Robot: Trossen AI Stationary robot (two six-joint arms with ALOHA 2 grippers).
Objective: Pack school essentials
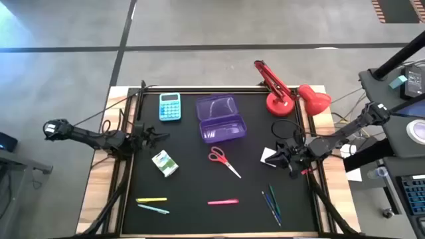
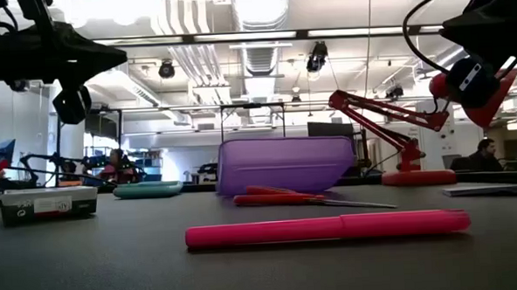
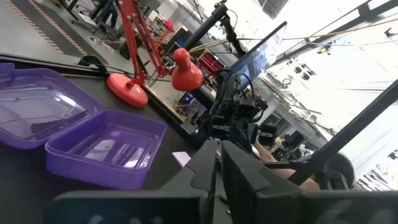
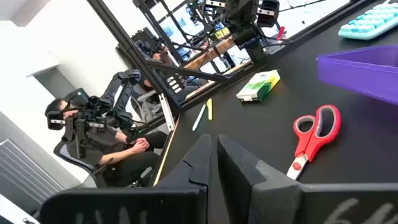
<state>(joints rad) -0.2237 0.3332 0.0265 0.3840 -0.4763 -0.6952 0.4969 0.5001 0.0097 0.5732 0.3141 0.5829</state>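
Observation:
The open purple pencil case (image 1: 221, 118) lies at the table's far middle, with its tray and lid side by side. Red-handled scissors (image 1: 223, 161) lie flat just nearer than it. The green-and-white packet (image 1: 165, 162) lies to their left and the small white square (image 1: 269, 156) to their right. Along the near edge lie a yellow pen (image 1: 151, 199), a teal pen (image 1: 154, 209), a pink pen (image 1: 223, 202) and two thin green and teal pens (image 1: 272, 203). My left gripper (image 1: 161, 137) hovers shut above the table's left side. My right gripper (image 1: 276, 155) hovers shut above the white square.
A light-blue calculator (image 1: 170, 106) lies at the far left beside the case. A red desk lamp (image 1: 287, 93) stands at the far right corner. Black mat lies bare between the scissors and the pens. A person (image 4: 118, 146) sits beyond the table's near edge.

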